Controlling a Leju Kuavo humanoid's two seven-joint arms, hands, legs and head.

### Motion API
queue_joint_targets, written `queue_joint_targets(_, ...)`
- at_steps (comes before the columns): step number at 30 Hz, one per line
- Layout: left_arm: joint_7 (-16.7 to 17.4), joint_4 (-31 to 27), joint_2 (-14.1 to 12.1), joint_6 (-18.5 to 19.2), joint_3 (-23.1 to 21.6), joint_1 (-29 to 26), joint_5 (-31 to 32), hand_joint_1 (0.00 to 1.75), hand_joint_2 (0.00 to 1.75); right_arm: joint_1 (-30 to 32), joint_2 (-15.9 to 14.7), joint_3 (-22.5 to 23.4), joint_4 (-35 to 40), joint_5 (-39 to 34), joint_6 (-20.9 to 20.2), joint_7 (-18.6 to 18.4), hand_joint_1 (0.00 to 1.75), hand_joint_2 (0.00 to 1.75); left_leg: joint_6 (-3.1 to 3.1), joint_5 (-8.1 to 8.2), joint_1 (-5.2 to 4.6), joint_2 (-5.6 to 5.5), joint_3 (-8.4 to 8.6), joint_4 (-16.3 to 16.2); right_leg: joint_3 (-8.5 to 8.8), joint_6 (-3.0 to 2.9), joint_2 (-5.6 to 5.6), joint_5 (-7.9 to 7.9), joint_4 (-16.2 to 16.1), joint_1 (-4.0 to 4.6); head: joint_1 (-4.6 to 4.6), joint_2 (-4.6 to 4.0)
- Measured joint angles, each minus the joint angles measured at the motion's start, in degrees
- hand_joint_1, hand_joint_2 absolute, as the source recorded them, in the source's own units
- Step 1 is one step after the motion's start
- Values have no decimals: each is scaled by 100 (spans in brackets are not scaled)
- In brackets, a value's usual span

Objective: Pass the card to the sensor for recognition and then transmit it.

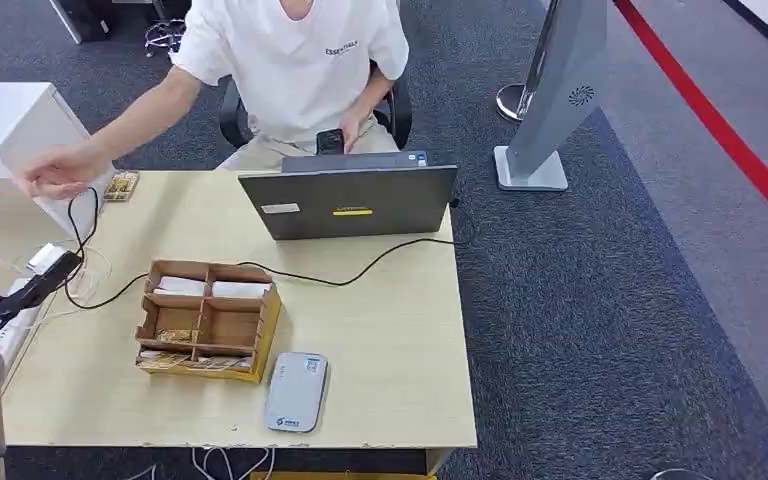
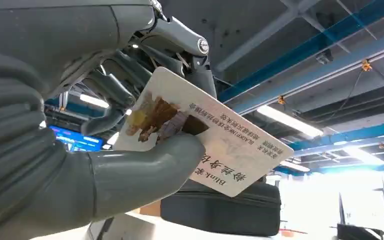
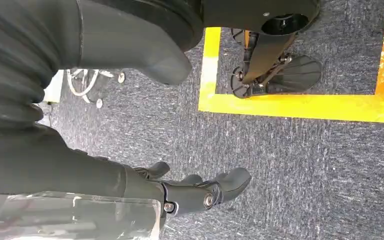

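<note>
The wooden desk (image 1: pixel 390 340) filled the middle of the head view, on dark grey carpet (image 1: pixel 600 300) crossed by a red line. A person in a white T-shirt (image 1: pixel 295 60) sat at the far edge, one arm stretched toward the far left corner, the hand (image 1: pixel 55 175) above the desk's left edge. A grey laptop (image 1: pixel 350 200) stood open at the far edge with its back to the robot, and a black cable (image 1: pixel 350 275) ran from it across the desk toward the left edge. A partitioned cardboard box (image 1: pixel 208 320) sat left of the desk's centre, with white and patterned cards in its compartments. Just beside it, near the front edge, lay the grey card sensor (image 1: pixel 296 392). A grey standing kiosk (image 1: pixel 555 90) rose off the far right corner, on the carpet.

The left wrist view showed what the head view could not: the left hand (image 2: pixel 145 130) pinched the card (image 2: pixel 205 135) between the thick thumb and the darker fingers (image 2: pixel 115 85), the card tilted, printed face toward the camera, held up against a ceiling of blue beams and strip lights.

The right wrist view looked down at carpet and yellow floor tape (image 3: pixel 290 107); the right hand (image 3: pixel 180 192) hung there holding nothing, fingers loosely apart.
</note>
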State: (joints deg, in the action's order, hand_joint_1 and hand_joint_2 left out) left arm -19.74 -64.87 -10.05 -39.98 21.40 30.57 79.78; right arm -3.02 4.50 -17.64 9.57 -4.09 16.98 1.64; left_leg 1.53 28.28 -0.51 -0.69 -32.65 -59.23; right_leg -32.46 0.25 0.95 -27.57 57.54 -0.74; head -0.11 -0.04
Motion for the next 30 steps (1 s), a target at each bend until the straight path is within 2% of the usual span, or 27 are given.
queue_joint_targets(8, -76, 52, 94, 0, -197, -59, -337, 175, 175, 0, 0, -4, -4, 0, 2, -35, 0, 175, 0, 0, -2, -3, 0, 0, 1, 0, -1, 0, 0, 0, 0, 0)
queue_joint_targets(15, -87, 52, 184, -2, -324, -122, -376, 175, 175, 2, 0, -4, -7, 0, 2, -44, 0, 175, 0, 0, -2, -2, -1, 0, 0, 0, 0, 0, 0, 0, 0, 0)
queue_joint_targets(18, -290, -67, 287, -6, -426, -235, -549, 175, 175, 3, 0, -4, -7, -4, 9, -63, 0, 175, 0, 0, -3, 1, 0, 0, 0, 0, 2, 0, 0, 0, 0, 0)
queue_joint_targets(20, -513, -492, 473, -13, -564, -489, -684, 175, 175, 8, 0, -2, -7, -13, 33, -74, 0, 175, 2, 2, -6, -1, 0, -1, 1, 1, 1, 0, -2, -2, -9, 0)
queue_joint_targets(23, -544, -1254, 822, -13, -1055, -1090, -647, 175, 175, 5, 0, -2, -7, -28, 48, -35, 0, 175, 8, 5, -10, -2, -1, -1, 1, 2, 0, -1, -5, -4, -4, 0)
queue_joint_targets(25, -343, -1955, 1044, -15, -1710, -1496, -376, 175, 175, 10, 0, -2, -7, -63, 72, -20, 0, 175, 17, 11, -13, -1, -4, -2, 0, 3, 0, -2, -9, -6, 0, 0)
queue_joint_targets(28, 98, -2718, 1143, -15, -2735, -1899, -175, 175, 175, 13, 0, -2, -7, -70, 111, 2, 0, 175, 27, 17, -19, 1, -5, -2, 0, 6, 1, -2, -12, -10, 2, 0)
queue_joint_targets(30, 136, -2923, 1163, -13, -3008, -1983, -170, 175, 175, 13, 0, -2, -7, -70, 116, 2, 0, 175, 27, 17, -19, 1, -4, -2, 0, 7, -1, -2, -12, -11, 0, 0)
